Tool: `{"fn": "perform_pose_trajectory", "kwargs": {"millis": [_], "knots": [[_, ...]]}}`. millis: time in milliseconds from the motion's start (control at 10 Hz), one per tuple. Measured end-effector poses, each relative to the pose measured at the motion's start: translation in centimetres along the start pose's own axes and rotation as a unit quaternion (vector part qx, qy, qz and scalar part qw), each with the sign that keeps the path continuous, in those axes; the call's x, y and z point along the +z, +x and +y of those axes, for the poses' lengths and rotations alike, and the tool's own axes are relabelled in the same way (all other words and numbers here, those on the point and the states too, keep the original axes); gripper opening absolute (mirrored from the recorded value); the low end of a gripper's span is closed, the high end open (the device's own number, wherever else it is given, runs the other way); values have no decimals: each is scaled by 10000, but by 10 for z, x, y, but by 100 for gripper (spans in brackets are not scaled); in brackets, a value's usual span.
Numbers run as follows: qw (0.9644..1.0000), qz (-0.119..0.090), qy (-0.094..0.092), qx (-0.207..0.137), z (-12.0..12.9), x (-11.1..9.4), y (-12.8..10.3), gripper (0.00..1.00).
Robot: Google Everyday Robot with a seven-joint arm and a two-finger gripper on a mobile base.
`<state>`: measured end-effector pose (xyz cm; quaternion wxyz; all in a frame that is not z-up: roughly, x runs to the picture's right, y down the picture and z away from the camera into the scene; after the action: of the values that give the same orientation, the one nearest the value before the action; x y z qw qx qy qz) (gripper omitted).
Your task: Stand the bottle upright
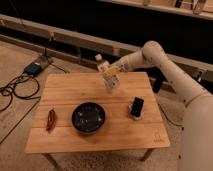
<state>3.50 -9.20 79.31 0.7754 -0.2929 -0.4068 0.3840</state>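
The bottle (102,63) is small, clear and pale, with its narrow neck pointing up and to the left. It is tilted and held in the air above the far edge of the wooden table (65,92). My gripper (110,76) reaches in from the right on the white arm (150,55) and is shut on the bottle's lower part. The gripper's pale body hangs well above the tabletop.
A black bowl (88,117) sits at the table's front middle. A black slab in a white stand (136,107) stands at the right. A red chili pepper (51,120) lies at the front left. Cables and a blue box (34,68) lie on the floor at left.
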Motion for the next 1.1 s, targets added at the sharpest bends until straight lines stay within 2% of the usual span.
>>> {"fn": "perform_pose_trajectory", "kwargs": {"millis": [200,400,600,800,1100], "knots": [[9983,-509,-35,-284,3,-14,17,0],[9948,-871,-66,-525,5,-28,36,0],[9916,-1147,-30,-606,3,-38,51,0],[9867,-1505,120,-597,-7,-53,73,0],[9817,-1778,197,-652,-19,-56,97,0]]}}
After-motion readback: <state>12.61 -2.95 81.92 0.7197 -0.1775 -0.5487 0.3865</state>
